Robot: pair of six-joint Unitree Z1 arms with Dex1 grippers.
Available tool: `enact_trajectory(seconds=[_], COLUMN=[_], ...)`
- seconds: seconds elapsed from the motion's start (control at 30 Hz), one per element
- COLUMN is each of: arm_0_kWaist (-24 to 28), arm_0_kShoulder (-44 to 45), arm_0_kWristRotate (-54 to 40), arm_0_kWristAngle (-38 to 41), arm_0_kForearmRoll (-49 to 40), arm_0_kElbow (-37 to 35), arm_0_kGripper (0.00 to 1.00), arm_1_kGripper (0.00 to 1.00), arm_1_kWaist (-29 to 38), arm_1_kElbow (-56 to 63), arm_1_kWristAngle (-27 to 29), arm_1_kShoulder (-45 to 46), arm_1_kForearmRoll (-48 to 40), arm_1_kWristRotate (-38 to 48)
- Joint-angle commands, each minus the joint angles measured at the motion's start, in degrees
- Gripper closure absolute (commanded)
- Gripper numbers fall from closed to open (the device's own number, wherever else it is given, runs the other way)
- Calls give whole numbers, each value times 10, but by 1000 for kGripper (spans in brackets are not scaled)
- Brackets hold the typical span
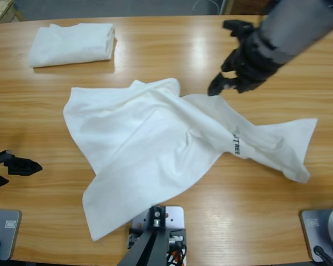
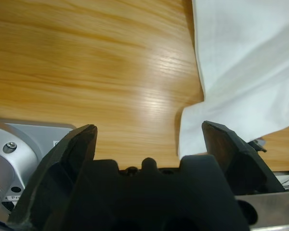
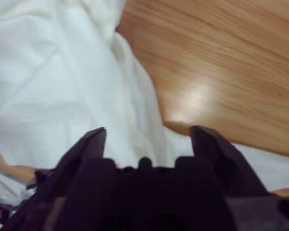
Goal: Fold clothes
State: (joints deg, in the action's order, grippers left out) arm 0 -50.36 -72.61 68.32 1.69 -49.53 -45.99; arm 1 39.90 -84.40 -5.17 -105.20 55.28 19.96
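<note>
A white T-shirt [image 1: 144,144] lies crumpled and spread across the middle of the wooden table [image 1: 39,111], with small black lettering [image 1: 236,145] on its right part. My right gripper [image 1: 219,86] hangs open just above the shirt's upper right fold, holding nothing; in the right wrist view the gripper [image 3: 148,129] looks down on white cloth [image 3: 53,82]. My left gripper [image 1: 19,173] sits open at the table's left edge, apart from the shirt. In the left wrist view this gripper [image 2: 149,126] faces bare wood, with a shirt corner [image 2: 241,62] to the right.
A second white T-shirt [image 1: 72,43] lies folded in a neat stack at the table's far left corner. Bare wood runs along the front right [image 1: 266,210] and between the folded stack and the crumpled shirt.
</note>
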Motion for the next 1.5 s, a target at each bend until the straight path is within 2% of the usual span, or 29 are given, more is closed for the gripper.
enact_trajectory(seconds=[0.03, 0.07, 0.1, 0.13, 0.17, 0.2, 0.27, 0.37, 0.4, 0.43, 0.6, 0.7, 0.8, 0.83, 0.87, 0.93, 0.97, 1.07, 1.27, 1.4, 1.5], arm_0_kWaist=[-5, -5, -5, -5, -5, -5, -6, -26, -38, -53, -137, -177, -215, -221, -225, -226, -226, -235, -291, -327, -332], arm_0_kShoulder=[10, 6, 5, 4, 1, -3, -14, -44, -58, -74, -118, -126, -155, -169, -184, -207, -215, -237, -304, -350, -370], arm_0_kWristRotate=[20, 20, 20, 20, 20, 19, 18, 19, 19, 19, 28, 49, 56, 56, 56, 48, 40, 16, 21, 33, 50], arm_0_kWristAngle=[-6, -5, -5, -5, -6, -6, -5, 4, 9, 13, 15, 15, 9, 5, 0, -11, -15, -14, -11, -11, -17], arm_0_kForearmRoll=[21, 24, 28, 31, 36, 42, 57, 95, 114, 133, 141, 141, 142, 142, 145, 147, 148, 147, 147, 147, 147], arm_0_kElbow=[26, 25, 25, 26, 27, 28, 25, 22, 21, 17, -37, -39, -35, -36, -37, -43, -48, -68, -91, -87, -80], arm_0_kGripper=[153, 152, 151, 151, 151, 152, 156, 162, 169, 173, 189, 263, 277, 349, 496, 971, 1000, 1000, 1000, 1000, 1000], arm_1_kGripper=[3, 25, 175, 393, 554, 666, 776, 825, 944, 1000, 1000, 1000, 1000, 1000, 1000, 1000, 1000, 1000, 1000, 1000, 1000], arm_1_kWaist=[-52, -57, -59, -60, -60, -60, -60, -60, -60, -60, -60, -60, -60, -60, -60, -60, -60, -65, -68, -68, -68], arm_1_kElbow=[-6, -5, -5, -5, -5, -5, -6, -3, -3, -1, 14, 16, 22, 26, 30, 33, 34, 35, 38, 37, 40], arm_1_kWristAngle=[-15, -19, -28, -39, -52, -64, -77, -84, -84, -85, -96, -100, -104, -104, -106, -111, -113, -121, -134, -135, -136], arm_1_kShoulder=[-77, -80, -81, -82, -82, -81, -79, -78, -78, -77, -71, -73, -71, -69, -68, -68, -68, -71, -84, -84, -83], arm_1_kForearmRoll=[-9, -9, -9, -9, -11, -13, -15, -15, -17, -18, -19, -22, -26, -29, -30, -30, -28, -26, -25, -25, -25], arm_1_kWristRotate=[-45, -48, -55, -60, -62, -63, -63, -63, -64, -70, -83, -83, -85, -86, -88, -101, -107, -120, -128, -128, -130])
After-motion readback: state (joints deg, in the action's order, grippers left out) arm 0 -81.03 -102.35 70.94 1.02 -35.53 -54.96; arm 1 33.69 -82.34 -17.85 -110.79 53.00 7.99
